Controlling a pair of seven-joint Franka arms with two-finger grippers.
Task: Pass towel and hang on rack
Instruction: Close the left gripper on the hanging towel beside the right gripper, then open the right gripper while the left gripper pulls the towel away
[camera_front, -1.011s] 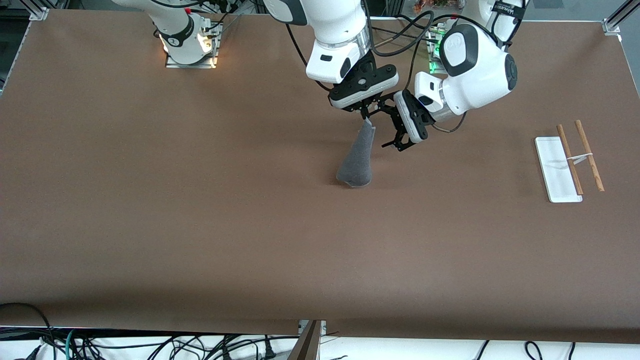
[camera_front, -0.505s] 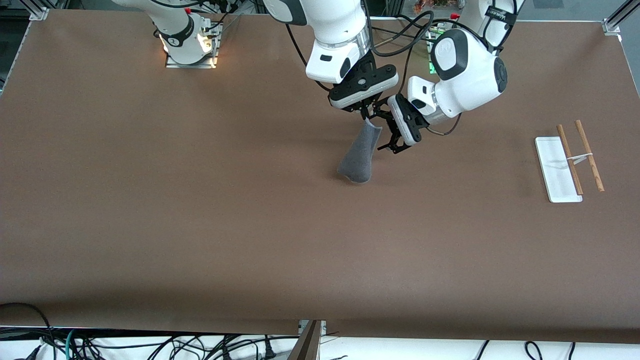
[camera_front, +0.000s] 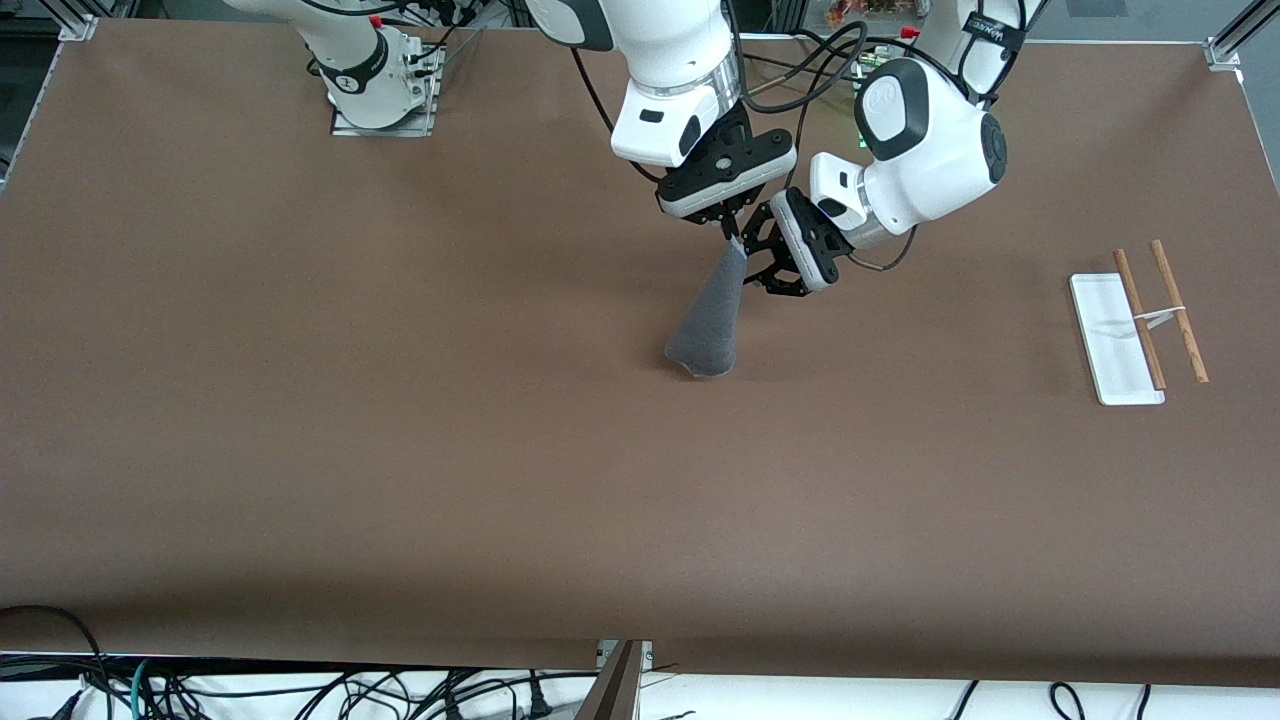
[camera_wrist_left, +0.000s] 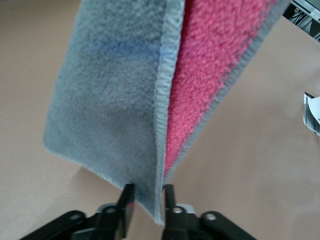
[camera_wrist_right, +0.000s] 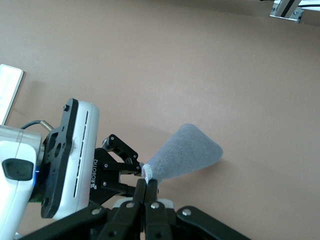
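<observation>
The towel (camera_front: 708, 320) hangs as a dark grey cone from my right gripper (camera_front: 733, 238), which is shut on its top corner over the middle of the table; the towel's lower end hangs free above the table. In the right wrist view the right gripper (camera_wrist_right: 148, 186) pinches the towel's (camera_wrist_right: 185, 150) pale stitched tip. My left gripper (camera_front: 758, 262) is just beside it, its fingers closing on the towel's upper edge. In the left wrist view the left gripper (camera_wrist_left: 148, 197) has the towel (camera_wrist_left: 115, 90) between its part-open fingers, grey side and pink-red side both showing. The rack (camera_front: 1150, 315) stands at the left arm's end of the table.
The rack's white base (camera_front: 1105, 340) lies flat with two brown rods (camera_front: 1180, 310) beside it. The left gripper's body (camera_wrist_right: 70, 160) fills the right wrist view's lower corner. The brown table (camera_front: 400, 450) is bare around the towel.
My left gripper has moved in toward the towel's top and its fingers are closing from wide open onto the cloth. The right gripper has stayed in place holding the corner.
</observation>
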